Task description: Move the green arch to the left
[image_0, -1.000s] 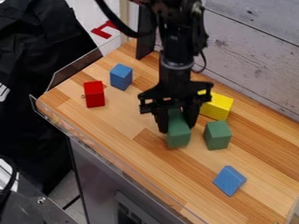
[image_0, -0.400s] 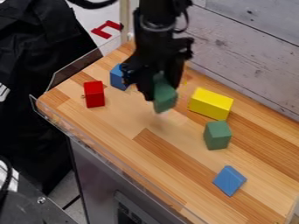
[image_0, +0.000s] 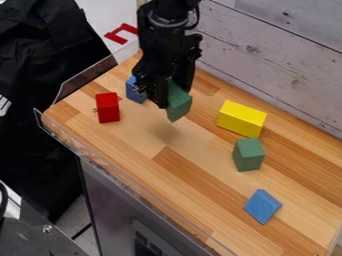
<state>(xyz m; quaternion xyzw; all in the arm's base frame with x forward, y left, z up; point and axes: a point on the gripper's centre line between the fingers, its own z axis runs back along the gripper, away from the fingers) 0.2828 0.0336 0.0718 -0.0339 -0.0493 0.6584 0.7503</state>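
Note:
The gripper (image_0: pixel 168 95) hangs over the upper left part of the wooden table, shut on a green block (image_0: pixel 179 101). That block is held tilted above the surface, with a soft shadow on the wood below it. Its upper end is hidden by the fingers, and I cannot tell an arch shape in it. A second green block (image_0: pixel 248 154) stands on the table right of centre, apart from the gripper.
On the table (image_0: pixel 194 187) are a yellow block (image_0: pixel 242 118) near the wall, a red block (image_0: pixel 107 107) at the left, a blue block (image_0: pixel 135 90) partly behind the gripper, and another blue block (image_0: pixel 262 206) at lower right. A clear rim (image_0: pixel 120 162) edges the front.
The gripper has lifted the green block from mid-table and carried it up and to the left. The yellow block is now uncovered, while the blue block at upper left is partly covered.

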